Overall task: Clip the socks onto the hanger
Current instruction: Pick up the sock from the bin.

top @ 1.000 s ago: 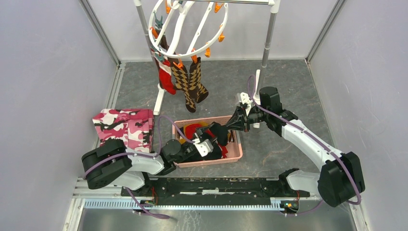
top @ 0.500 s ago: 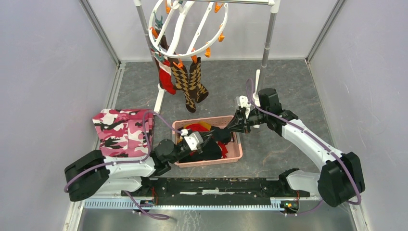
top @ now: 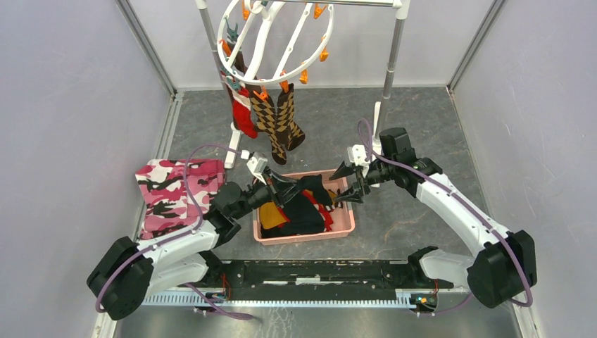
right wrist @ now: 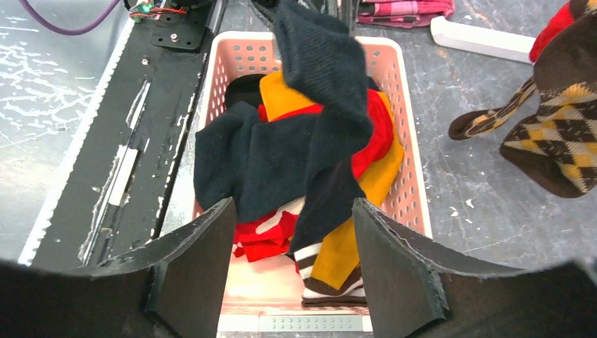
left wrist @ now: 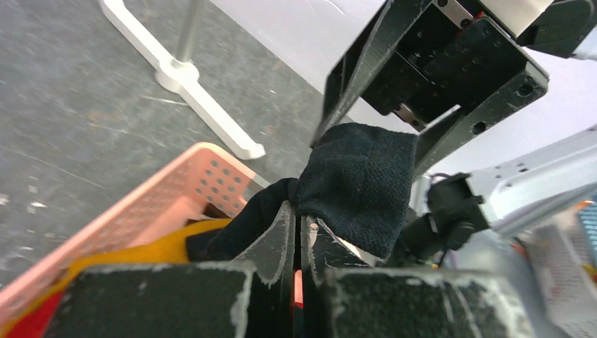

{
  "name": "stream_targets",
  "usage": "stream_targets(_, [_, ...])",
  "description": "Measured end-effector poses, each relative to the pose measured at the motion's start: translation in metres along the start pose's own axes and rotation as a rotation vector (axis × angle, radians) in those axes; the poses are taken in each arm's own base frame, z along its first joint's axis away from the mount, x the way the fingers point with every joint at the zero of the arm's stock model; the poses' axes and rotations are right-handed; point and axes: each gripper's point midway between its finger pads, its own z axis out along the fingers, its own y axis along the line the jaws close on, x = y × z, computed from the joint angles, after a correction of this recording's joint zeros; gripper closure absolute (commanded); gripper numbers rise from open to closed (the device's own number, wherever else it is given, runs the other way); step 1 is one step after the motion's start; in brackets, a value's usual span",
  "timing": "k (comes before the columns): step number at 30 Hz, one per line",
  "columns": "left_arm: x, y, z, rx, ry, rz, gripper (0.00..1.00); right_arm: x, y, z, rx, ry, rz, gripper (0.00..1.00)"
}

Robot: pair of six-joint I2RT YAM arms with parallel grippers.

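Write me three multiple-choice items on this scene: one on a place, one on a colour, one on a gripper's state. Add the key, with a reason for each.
1. Where does the camouflage cloth lie relative to the pink basket?
A. to its left
B. inside it
C. to its right

2. What colour is the sock that the left gripper holds?
A. red
B. black
C. mustard yellow

3. The right gripper is:
A. shut on a sock
B. shut on a clip
C. open

Key:
1 A: the top view shows the cloth outside the basket, on its left.
2 B: the left wrist view shows black fabric pinched in it.
3 C: the right wrist view shows it spread wide, gripping nothing.
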Motion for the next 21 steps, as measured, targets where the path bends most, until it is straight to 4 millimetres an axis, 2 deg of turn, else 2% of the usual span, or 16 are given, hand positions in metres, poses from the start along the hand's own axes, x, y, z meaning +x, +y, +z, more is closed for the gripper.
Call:
stream_targets(6, [0.007,-0.018,0.003,0.071,0.063,-0.194,0.98,-0.006,-0.001,0.004,0.017,0.032,-0.065,0.25])
stream_targets(11, [0.004,-0.029,0.006,0.118,0.074,-0.256,0.98,-0.033,-0.013,0.006,0.052,0.037,-0.136,0.28])
stream_targets(15, [0.004,-0.031,0.006,0.127,0.081,-0.279,0.98,-0.050,-0.020,0.005,0.062,0.011,-0.159,0.36])
stream_targets(21, [0.003,-0.032,0.006,0.129,0.078,-0.290,0.98,-0.050,-0.014,0.013,0.019,-0.008,-0.115,0.50])
